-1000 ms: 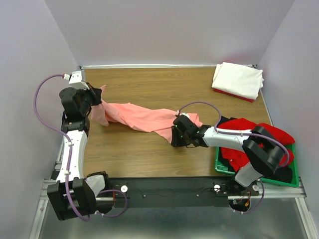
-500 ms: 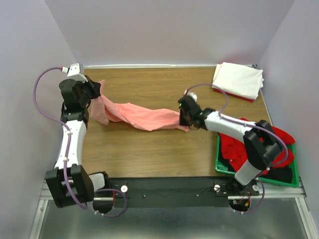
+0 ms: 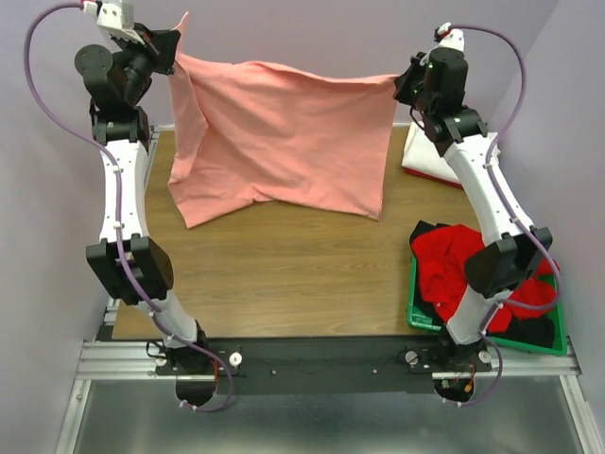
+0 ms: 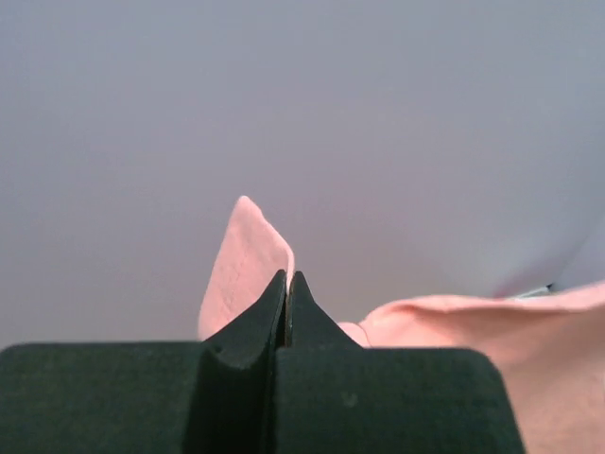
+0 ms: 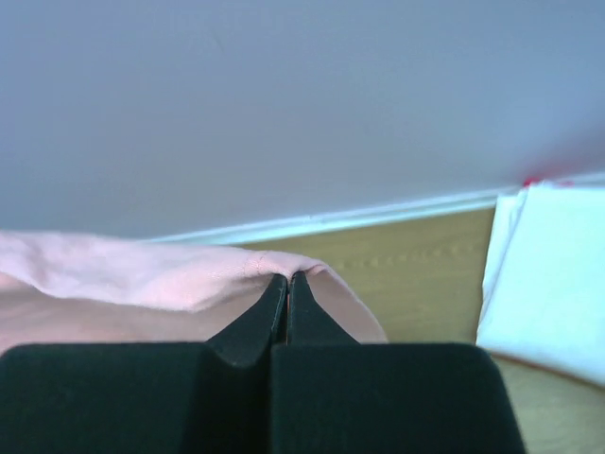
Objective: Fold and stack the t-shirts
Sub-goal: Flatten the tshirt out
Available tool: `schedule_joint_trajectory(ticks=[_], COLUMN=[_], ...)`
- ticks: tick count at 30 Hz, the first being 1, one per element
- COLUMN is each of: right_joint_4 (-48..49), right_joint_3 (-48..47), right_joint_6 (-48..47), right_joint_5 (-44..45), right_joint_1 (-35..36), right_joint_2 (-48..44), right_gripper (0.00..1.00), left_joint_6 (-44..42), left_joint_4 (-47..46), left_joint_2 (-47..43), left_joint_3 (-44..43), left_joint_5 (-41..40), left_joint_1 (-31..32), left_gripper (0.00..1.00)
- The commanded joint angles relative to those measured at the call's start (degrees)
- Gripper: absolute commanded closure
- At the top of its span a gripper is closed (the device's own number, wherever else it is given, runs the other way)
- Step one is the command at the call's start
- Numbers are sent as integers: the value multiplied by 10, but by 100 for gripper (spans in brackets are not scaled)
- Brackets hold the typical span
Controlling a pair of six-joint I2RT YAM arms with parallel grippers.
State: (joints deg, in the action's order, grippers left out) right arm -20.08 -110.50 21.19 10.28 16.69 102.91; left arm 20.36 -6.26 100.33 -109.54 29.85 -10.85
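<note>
The salmon-pink t-shirt hangs spread out in the air above the far half of the table, held by its two upper corners. My left gripper is shut on its upper left corner; the cloth shows pinched between the black fingers. My right gripper is shut on its upper right corner, with cloth draped over the fingers. A folded white t-shirt lies at the far right on a red one; it also shows in the right wrist view.
A green crate at the near right holds bright red and dark shirts. The wooden table lies under the hanging shirt. Purple walls stand on three sides.
Both arms have risen high and moved apart toward the back, lifting the pink shirt off the table. It went from a twisted strip on the wood to a spread, hanging sheet.
</note>
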Motion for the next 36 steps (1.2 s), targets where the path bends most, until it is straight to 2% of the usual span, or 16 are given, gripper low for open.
schedule_joint_trajectory(ticks=[1,3,4,5,6,7,8,11,14,18,20,22,28,31,34,36], right_joint_4=[-22,-22,-22,-22,-21,-21,-18,-10,-9,-10,-17,-29,-62,-66,-66,-66], right_joint_3=[-53,-48,-21,-3,25,52,115,224,294,325,313,278,173,124,95,97], right_joint_6=[-55,-71,-76,-76,-74,-70,-63,-51,-50,-48,-55,-61,-75,-84,-86,-84], right_joint_5=[12,20,22,19,22,26,31,29,19,12,-1,-10,-13,-22,-18,-5], right_joint_1=[-10,-10,-10,-10,-10,-10,-10,-10,-10,-10,-10,-10,-10,-10,-10,-10], right_joint_2=[-33,-50,-74,-87,-104,-121,-162,-241,-319,-415,-443,-472,-497,-497,-479,-457], right_gripper=[99,100,99,100,100,100,100,100,100,100,100,99,100,100,100,99], left_joint_6=[16,57,72,84,103,108,111,73,10,-60,-83,-100,-156,-169,-160,-126], left_joint_4=[-193,-323,-360,-391,-447,-478,-505,-513,-438,-319,-279,-231,-110,-95,-101,-127], left_joint_2=[-30,-81,-99,-136,-157,-178,-222,-292,-421,-550,-603,-617,-586,-574,-550,-524], left_joint_3=[19,97,183,228,276,374,422,546,594,585,553,490,305,225,194,195], left_joint_5=[131,138,133,121,117,115,98,55,9,-71,-101,-101,-86,-87,-76,-38], left_joint_1=[1,1,0,1,1,0,0,1,1,1,1,1,1,1,1,1], left_gripper=[100,100,100,100,100,100,100,100,100,100,100,100,100,100,100,100])
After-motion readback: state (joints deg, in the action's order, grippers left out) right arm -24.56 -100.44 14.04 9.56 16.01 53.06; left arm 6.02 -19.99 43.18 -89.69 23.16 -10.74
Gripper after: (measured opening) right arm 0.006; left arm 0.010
